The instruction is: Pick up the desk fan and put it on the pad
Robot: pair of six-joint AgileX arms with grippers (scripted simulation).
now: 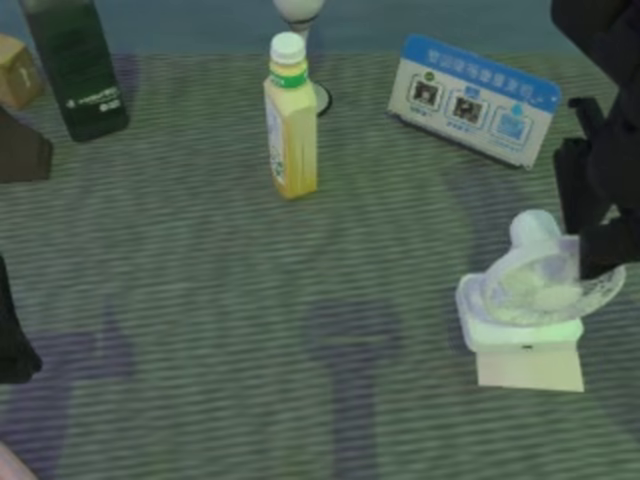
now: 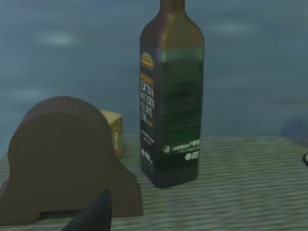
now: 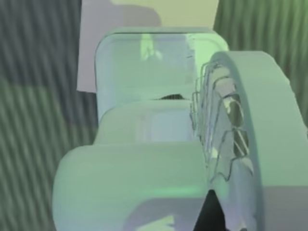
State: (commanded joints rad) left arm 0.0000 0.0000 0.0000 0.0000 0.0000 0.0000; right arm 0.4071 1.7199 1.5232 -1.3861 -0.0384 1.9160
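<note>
Desk fan (image 1: 535, 290): white, translucent ring guard. Pad (image 1: 530, 368) beneath it: plain pale cream. Left of the fan, juice bottle (image 1: 289, 120): yellow, white cap, green collar. Sign card (image 1: 472, 98): blue and white. Tablecloth (image 1: 300, 330): grey-green, finely striped. Oil bottle (image 2: 171, 91): dark.

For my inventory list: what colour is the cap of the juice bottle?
White, above a green ring, on the juice bottle; top view shows it best.

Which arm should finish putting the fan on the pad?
The right. Its claw is right at the fan, which sits over the pad. The left arm is parked far across the table.
</note>
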